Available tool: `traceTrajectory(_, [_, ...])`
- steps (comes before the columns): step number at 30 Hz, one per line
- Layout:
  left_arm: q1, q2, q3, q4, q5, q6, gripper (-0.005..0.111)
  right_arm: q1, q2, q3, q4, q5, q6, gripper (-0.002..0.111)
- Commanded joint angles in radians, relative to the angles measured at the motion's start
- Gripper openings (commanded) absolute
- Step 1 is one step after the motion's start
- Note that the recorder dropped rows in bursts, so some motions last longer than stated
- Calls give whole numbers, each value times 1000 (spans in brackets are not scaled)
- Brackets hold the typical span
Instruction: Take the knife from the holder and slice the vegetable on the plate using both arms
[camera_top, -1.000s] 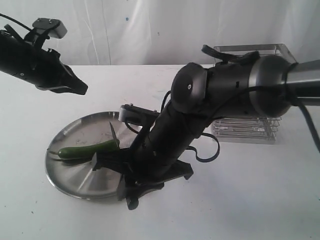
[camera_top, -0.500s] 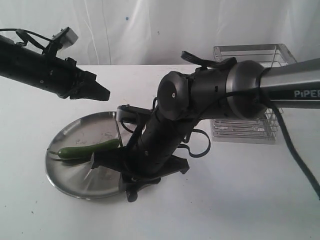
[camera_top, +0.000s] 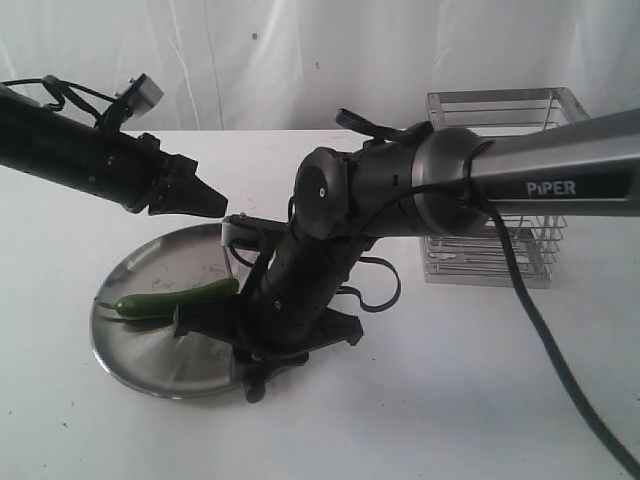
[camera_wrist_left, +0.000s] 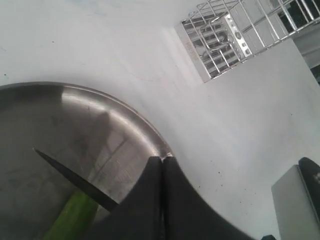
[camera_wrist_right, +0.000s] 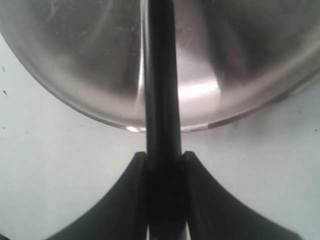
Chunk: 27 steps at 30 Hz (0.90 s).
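The right arm (camera_top: 400, 190) hides one end of the single vegetable (camera_top: 175, 298), part of the one plate (camera_top: 130, 350) and the holder's (camera_top: 495, 105) middle. The right tool (camera_wrist_right: 164, 159) clamps the one knife (camera_wrist_right: 160, 85), blade over the vegetable on the plate; the left tool (camera_wrist_left: 161, 162), closed and empty, hovers above the plate rim.

Plate (camera_top: 128, 345): polished steel, mirror-bright, fine scuffs.
Vegetable (camera_top: 175, 297): glossy green skin.
Knife (camera_wrist_right: 161, 75): black handle, grey metallic blade.
Holder (camera_top: 460, 262), upper right of frame: bright silver wire.
Desk (camera_top: 470, 400): matt white, smooth.
Arm section (camera_top: 570, 180): satin grey metal; remaining casing matt black.
Backdrop (camera_top: 300, 60): white cloth, creased.
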Motion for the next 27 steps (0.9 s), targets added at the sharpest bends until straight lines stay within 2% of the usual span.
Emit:
traceTrajectory(1, [-1,-3,45,-46,6,54,0,1,3,-4,-11,11,-7,0])
traceTrajectory(16, [-1,-1,185,-352,-39,341,0,1,19,-4,-11,15,-17,0])
traceTrajectory(22, [-2,53,190,-390,-29,363,0,1,19,-4,-9,15,-21,0])
traceTrajectory(27, [-3,79,190,-428,54,381,0,1,19,-4,-7,15,-22,0])
